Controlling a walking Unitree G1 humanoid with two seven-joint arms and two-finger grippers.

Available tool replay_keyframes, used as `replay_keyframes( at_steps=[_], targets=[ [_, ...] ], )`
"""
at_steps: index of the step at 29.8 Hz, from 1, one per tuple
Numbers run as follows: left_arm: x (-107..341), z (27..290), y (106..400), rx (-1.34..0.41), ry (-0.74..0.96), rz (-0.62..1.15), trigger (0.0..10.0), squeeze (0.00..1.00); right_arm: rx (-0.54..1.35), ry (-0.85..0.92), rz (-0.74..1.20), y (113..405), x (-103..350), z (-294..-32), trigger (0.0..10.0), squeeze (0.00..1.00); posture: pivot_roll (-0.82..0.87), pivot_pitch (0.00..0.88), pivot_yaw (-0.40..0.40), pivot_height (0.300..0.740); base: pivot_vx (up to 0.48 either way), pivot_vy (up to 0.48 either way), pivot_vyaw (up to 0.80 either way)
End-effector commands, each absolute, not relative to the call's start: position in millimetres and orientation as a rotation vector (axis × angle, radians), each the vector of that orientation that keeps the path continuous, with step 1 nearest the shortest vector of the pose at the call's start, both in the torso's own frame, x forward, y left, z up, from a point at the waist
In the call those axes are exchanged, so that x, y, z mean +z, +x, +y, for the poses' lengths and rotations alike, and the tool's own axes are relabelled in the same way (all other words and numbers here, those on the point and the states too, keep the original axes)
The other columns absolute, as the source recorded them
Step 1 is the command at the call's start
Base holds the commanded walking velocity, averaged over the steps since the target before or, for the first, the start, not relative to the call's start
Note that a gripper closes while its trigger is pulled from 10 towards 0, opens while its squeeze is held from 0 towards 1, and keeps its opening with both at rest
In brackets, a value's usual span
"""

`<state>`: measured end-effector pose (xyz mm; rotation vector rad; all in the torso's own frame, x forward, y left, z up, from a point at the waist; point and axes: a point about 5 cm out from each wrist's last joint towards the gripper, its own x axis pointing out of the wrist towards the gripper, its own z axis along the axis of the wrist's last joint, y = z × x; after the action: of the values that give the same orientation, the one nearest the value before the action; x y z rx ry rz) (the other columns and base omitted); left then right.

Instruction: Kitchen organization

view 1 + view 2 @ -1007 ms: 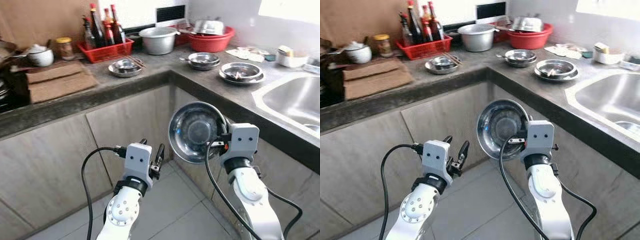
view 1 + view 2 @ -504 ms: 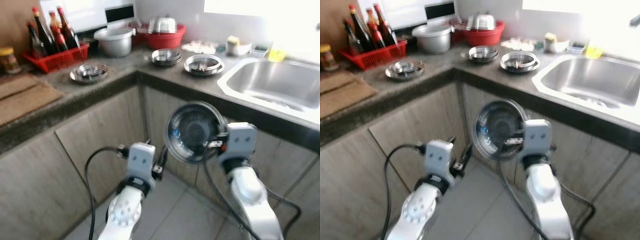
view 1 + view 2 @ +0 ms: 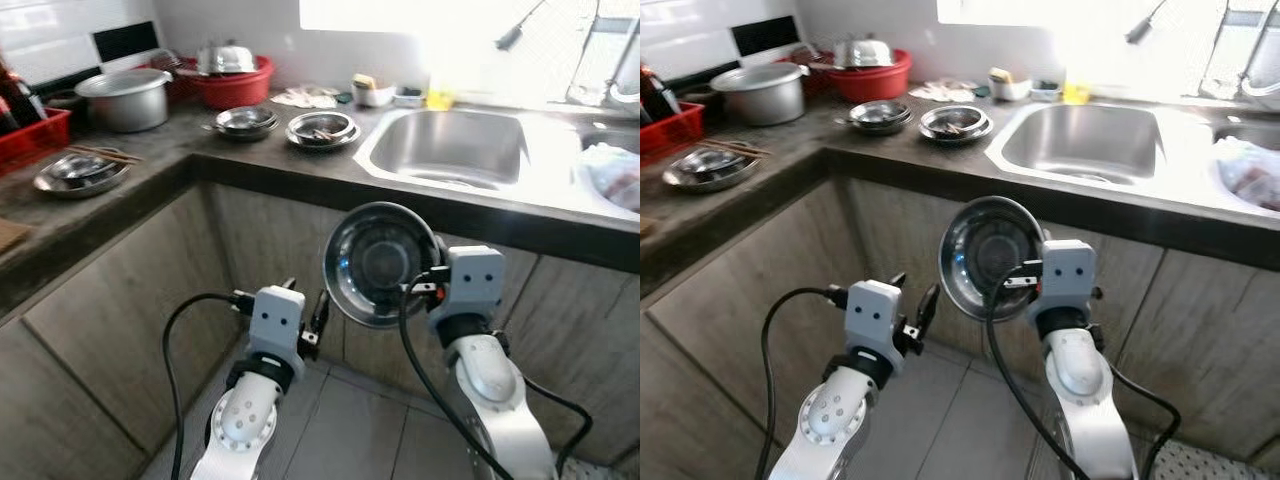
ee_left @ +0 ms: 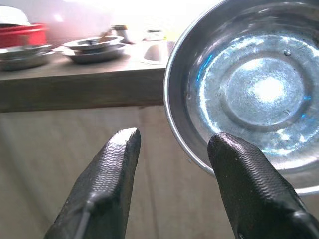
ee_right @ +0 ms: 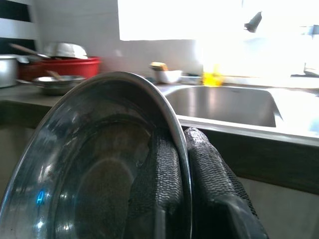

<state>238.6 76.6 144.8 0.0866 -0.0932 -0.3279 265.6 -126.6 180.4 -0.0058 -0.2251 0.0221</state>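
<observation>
A round steel bowl stands on edge in front of the counter, its hollow side facing me. My right gripper is shut on the bowl's rim, one finger inside and one behind. My left gripper hangs open and empty, a little lower and to the left of the bowl. In the left wrist view the bowl sits just beyond the left gripper. The steel sink lies in the dark countertop straight ahead.
On the counter left of the sink stand two stacks of steel dishes, a steel plate, a pot, a red basin and a red basket. Wooden cabinet doors run below; a tiled floor lies underfoot.
The camera has turned right, so the sink is now ahead and the bottles and boards have gone off to the left. Both grippers keep their pose, and the bowl stays held.
</observation>
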Motion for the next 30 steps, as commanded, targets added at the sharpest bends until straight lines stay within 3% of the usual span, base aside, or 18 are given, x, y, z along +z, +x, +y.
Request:
replay_keyframes(
  at_steps=[1, 4, 10, 14, 15, 16, 30],
  targets=[
    [145.6, 75.5, 237.8, -0.336, 0.103, -0.101, 10.0, 0.0, 0.021, -0.001, -0.251, 265.7, 187.7, -125.0, 0.0, 0.0, 0.03, 0.011, 0.018, 0.74, 0.0, -0.45, -0.78],
    [144.8, 75.1, 238.3, -0.338, 0.09, -0.091, 10.0, 0.0, 0.019, -0.002, -0.252, 265.7, 187.9, -125.4, 0.0, 0.0, 0.03, 0.011, 0.019, 0.74, 0.0, -0.45, -0.79],
    [144.8, 78.0, 240.7, -0.311, 0.064, -0.08, 10.0, 0.0, 0.013, -0.006, -0.265, 266.4, 190.0, -126.5, 0.0, 0.0, 0.03, 0.012, 0.017, 0.74, 0.0, 0.0, -0.77],
    [145.2, 78.7, 240.5, -0.306, 0.067, -0.083, 10.0, 0.0, 0.028, -0.008, -0.268, 267.3, 191.0, -124.5, 0.0, 0.0, 0.03, 0.014, 0.015, 0.74, 0.0, 0.0, 0.0],
    [145.3, 78.8, 240.4, -0.303, 0.068, -0.083, 10.0, 0.0, 0.035, -0.009, -0.267, 267.5, 191.4, -123.6, 7.0, 0.0, 0.03, 0.015, 0.014, 0.74, 0.0, 0.0, 0.0],
    [145.2, 78.9, 240.4, -0.303, 0.068, -0.083, 10.0, 0.0, 0.036, -0.009, -0.267, 267.6, 191.4, -123.5, 10.0, 0.0, 0.03, 0.015, 0.014, 0.74, 0.0, 0.0, 0.0],
    [148.4, 79.6, 241.3, -0.297, 0.078, -0.102, 10.0, 0.0, 0.034, 0.022, -0.253, 269.3, 192.5, -125.5, 10.0, 0.0, 0.03, 0.019, 0.015, 0.74, 0.052, 0.0, -0.05]
  ],
)
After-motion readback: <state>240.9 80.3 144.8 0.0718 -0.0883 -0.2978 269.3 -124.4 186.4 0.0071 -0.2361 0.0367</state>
